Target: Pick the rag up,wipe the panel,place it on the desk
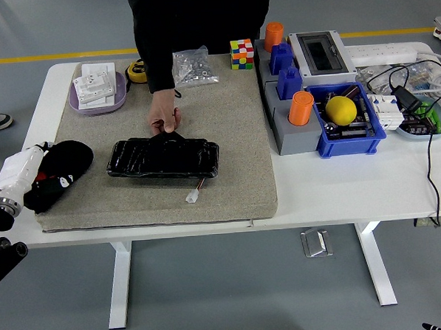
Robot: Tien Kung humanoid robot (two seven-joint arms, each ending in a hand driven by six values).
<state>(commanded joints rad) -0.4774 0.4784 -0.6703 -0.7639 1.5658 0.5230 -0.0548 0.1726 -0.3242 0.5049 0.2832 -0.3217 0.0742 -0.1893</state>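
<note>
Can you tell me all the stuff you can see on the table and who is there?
mat: one, tan, covers the table's left and middle
table: one, white
panel: one, shiny black, middle of the mat
rag: one, black, mat's left edge
purple tray: one, with white cards, far left
bag of small parts: one, clear, far edge of mat
puzzle cube: one, many colours, far edge
orange cylinders: two, on the grey stand at right
yellow ball: one, in the blue bin
cables: black, far right
person's hand: one, touching the panel's far edge
left hand: one, white and black, at the rag; grasp unclear
</note>
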